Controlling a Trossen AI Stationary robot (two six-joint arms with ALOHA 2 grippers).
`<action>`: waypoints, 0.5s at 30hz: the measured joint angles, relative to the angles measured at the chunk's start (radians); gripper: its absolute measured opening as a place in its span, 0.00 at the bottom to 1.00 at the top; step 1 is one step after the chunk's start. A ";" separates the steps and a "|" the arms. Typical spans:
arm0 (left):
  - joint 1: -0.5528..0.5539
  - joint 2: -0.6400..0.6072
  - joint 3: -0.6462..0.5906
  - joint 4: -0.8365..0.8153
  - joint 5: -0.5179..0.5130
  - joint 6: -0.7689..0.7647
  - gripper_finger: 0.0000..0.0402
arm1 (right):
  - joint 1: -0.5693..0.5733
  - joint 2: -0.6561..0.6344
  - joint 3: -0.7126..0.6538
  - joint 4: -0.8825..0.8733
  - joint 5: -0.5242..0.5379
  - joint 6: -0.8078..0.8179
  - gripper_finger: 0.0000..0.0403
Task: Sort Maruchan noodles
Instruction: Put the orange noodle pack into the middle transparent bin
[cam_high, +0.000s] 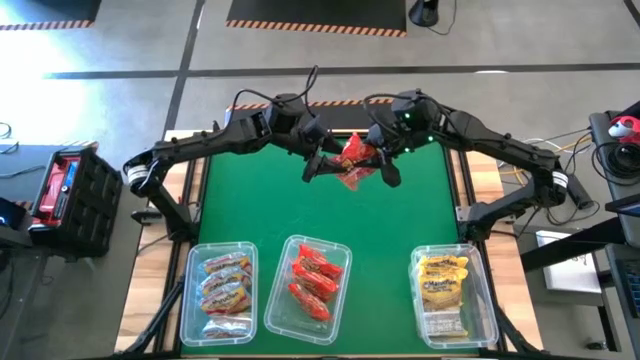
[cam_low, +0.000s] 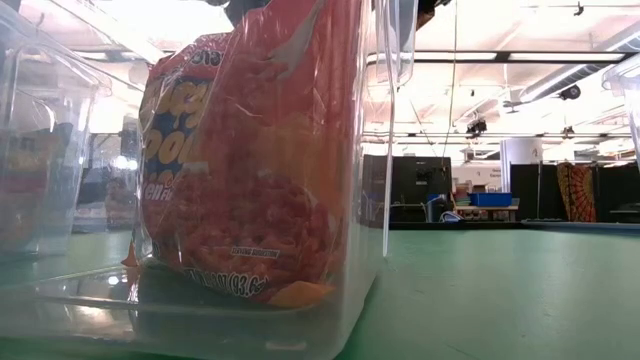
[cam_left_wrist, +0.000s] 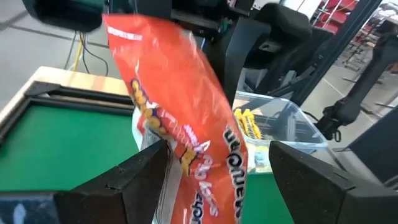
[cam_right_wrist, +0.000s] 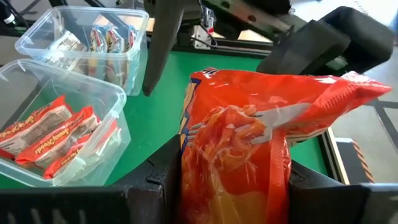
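Observation:
A red Maruchan noodle packet hangs above the far middle of the green table, where my two arms meet. My right gripper comes in from the right and is shut on it. My left gripper faces it from the left and is open. Its two fingers stand on either side of the packet's lower part. Other noodle packets lie sorted in three clear bins along the near edge. My right gripper pinches one end of the red packet between its two fingers, coming slanting down from the table's right. The packet is lifted clear of the table, and its free end reaches away toward the left arm. My left gripper: I cannot tell whether a finger brushes the packet's edge.
Three clear bins stand at the near edge. The left bin holds orange-pink packets, the middle bin red ones and the right bin yellow ones. The middle bin fills the left and centre of the low view. Bare green mat lies between bins and arms.

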 joint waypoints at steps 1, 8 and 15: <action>0.000 0.000 0.000 -0.004 0.004 -0.004 0.66 | 0.002 0.000 0.007 -0.004 0.000 0.001 0.34; 0.002 0.021 0.002 0.027 0.063 -0.077 0.62 | 0.039 0.001 0.052 -0.017 0.039 0.021 0.34; -0.001 0.028 0.001 0.027 0.084 -0.140 0.54 | 0.101 0.001 0.054 -0.037 0.071 0.031 0.33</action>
